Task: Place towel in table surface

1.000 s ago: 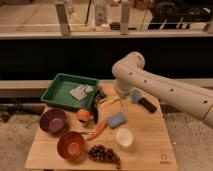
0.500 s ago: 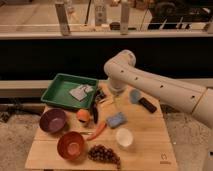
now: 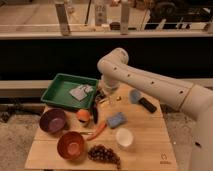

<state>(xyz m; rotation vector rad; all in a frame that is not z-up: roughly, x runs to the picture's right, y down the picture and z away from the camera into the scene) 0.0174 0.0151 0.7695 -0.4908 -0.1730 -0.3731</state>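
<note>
Nearest the camera, on the light brown rectangular wooden table surface point(image 3: 145, 147), a bunch of dark purple grapes point(image 3: 104, 154) lies at 6 o'clock of the tabletop, with a small dark logo point(image 3: 163, 161) in the corner at 4 o'clock. A glossy orange-brown round bowl point(image 3: 71, 145) sits at 7 o'clock, and a small white cup point(image 3: 124, 136) stands just right of the grapes. Farther in, an orange carrot point(image 3: 98, 130) lies near the middle, a dark purple round bowl point(image 3: 52, 120) rests at 9 o'clock, and a blue rectangular sponge point(image 3: 116, 120) lies at 1 o'clock of the carrot. A round orange fruit point(image 3: 83, 115) sits at 11 o'clock of the carrot. Beyond it, the dark two-finger gripper point(image 3: 99, 101) hangs well above the table just beside the right edge of the green plastic tray point(image 3: 65, 105), its fingers spread and holding nothing. The small grey-white wrinkled towel point(image 3: 81, 92) lies inside that tray, at 10 o'clock of the gripper, apart from it. A round grey-blue brush with a black handle point(image 3: 137, 97) lies at 1 o'clock of the tabletop. The thick white robot arm point(image 3: 150, 86) curves in from 3 o'clock.
</note>
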